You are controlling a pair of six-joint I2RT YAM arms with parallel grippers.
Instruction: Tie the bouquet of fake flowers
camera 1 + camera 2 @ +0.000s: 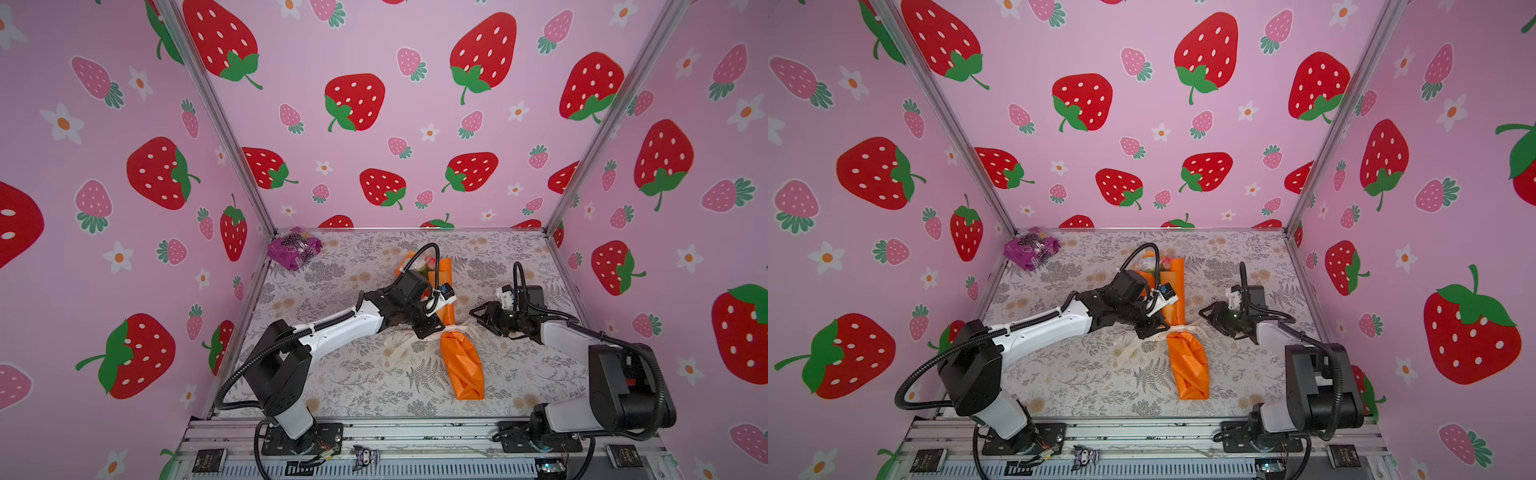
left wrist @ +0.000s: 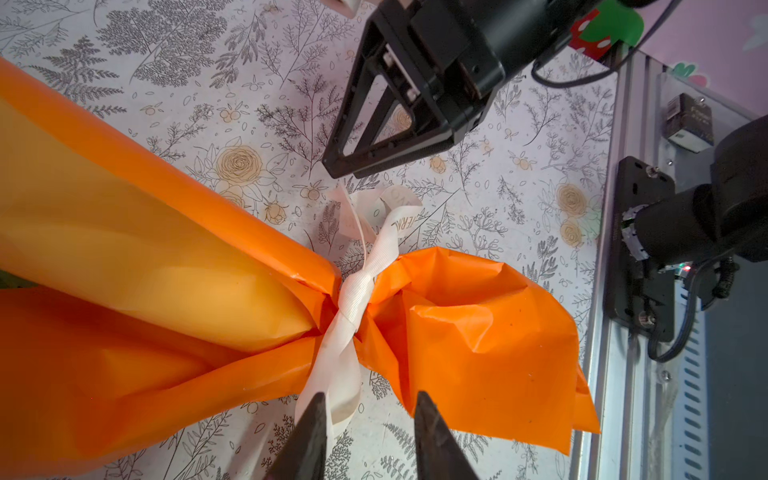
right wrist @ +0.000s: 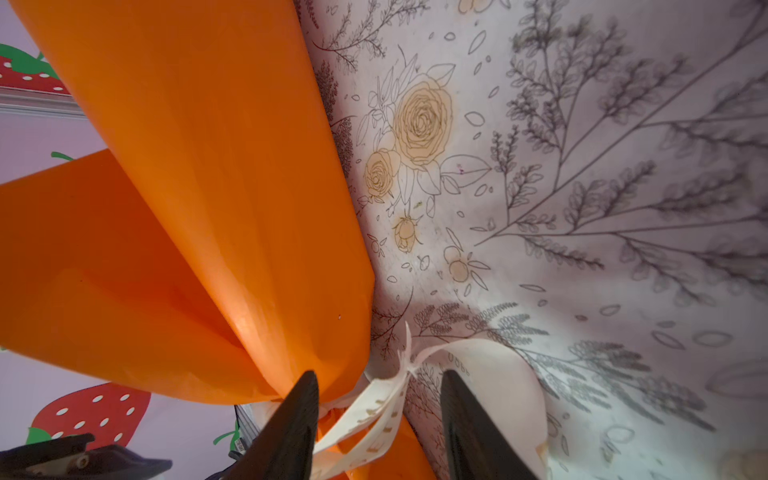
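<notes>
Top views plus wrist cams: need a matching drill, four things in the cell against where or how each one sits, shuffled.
Things
1. purple packet
2. ribbon
3. right gripper
4. bouquet

Place or state
A. jaws apart, just right of the bouquet's waist
B. lying in the middle of the table, flower end toward the back wall
C. far left corner of the table
D. cinched round the bouquet's pinched waist

Pairs: 1-C, 2-D, 3-A, 4-B
</notes>
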